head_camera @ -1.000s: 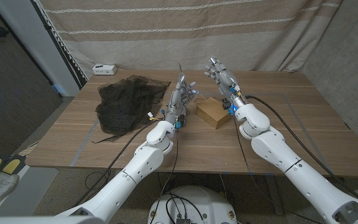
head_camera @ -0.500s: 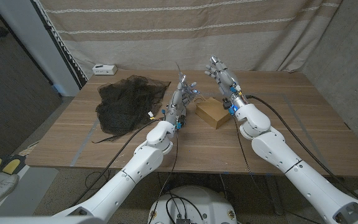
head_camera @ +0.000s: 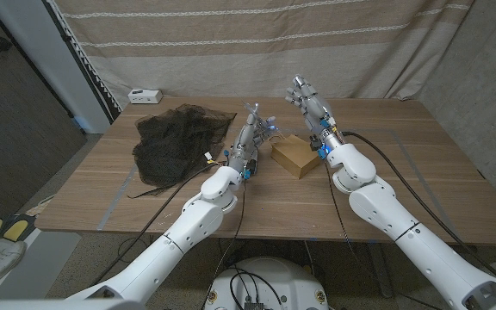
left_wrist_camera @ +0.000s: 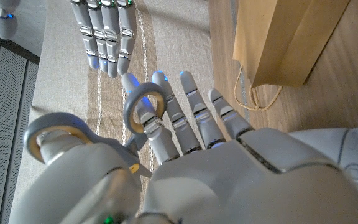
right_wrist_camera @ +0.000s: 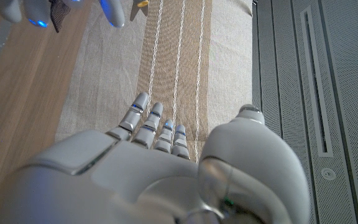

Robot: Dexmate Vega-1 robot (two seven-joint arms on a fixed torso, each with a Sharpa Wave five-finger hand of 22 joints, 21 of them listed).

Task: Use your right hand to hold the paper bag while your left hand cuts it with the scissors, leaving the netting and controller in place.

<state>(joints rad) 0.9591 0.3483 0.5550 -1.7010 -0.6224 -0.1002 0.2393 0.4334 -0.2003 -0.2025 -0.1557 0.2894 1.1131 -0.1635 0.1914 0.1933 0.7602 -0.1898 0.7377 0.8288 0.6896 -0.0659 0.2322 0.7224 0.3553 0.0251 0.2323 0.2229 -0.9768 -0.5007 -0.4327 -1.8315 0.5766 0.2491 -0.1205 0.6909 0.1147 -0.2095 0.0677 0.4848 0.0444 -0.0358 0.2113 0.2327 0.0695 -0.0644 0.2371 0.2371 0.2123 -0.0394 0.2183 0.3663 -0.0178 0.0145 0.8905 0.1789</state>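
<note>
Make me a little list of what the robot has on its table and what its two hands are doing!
left hand: holds the scissors by their grey loops, raised beside the bag
right hand: open, fingers straight, up over the table behind the bag, not touching it
paper bag: brown, lying on the wooden table between the arms, uncut
netting: black heap, robot's left side
controller: small, white, far left corner

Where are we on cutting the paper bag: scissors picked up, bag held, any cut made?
Done: the left hand holds the scissors, fingers through the handle loops, raised above the table. In hand: the right hand hovers open beyond the paper bag, not touching it. Left: gripping the bag and cutting; it looks uncut. The netting and controller sit untouched.
</note>
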